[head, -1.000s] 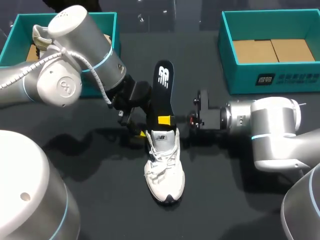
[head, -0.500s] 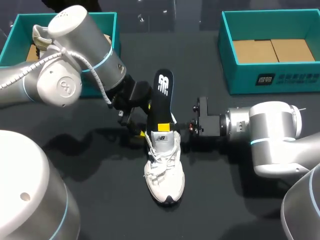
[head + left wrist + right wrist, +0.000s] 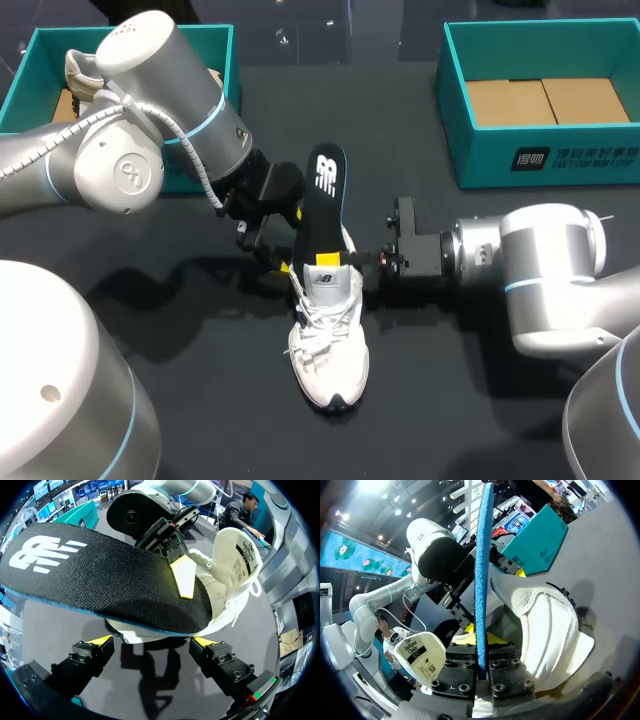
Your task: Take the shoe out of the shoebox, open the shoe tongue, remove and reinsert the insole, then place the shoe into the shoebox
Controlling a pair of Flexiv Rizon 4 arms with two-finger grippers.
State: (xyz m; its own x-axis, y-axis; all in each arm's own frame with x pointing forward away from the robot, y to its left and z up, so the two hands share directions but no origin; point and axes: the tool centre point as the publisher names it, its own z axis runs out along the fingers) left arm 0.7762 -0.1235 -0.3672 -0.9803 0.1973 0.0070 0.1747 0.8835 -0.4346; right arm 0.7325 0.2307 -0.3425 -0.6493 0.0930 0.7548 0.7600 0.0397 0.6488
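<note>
A white shoe stands on the dark table, toe toward the near edge, tongue pulled open. A black insole with a blue underside sticks up out of its heel opening, lower end inside the shoe. My right gripper comes in from the right and is shut on the insole just above the shoe's collar; its closed fingers pinch the insole's edge. My left gripper is open beside the heel, fingers apart on either side without touching; it is left of the shoe.
A teal shoebox with a cardboard floor stands at the back right. Another teal box at the back left holds a second shoe, mostly hidden behind my left arm.
The right gripper has moved toward the shoe and pushed the insole deeper into the heel opening. The left arm and the shoe have stayed in place.
</note>
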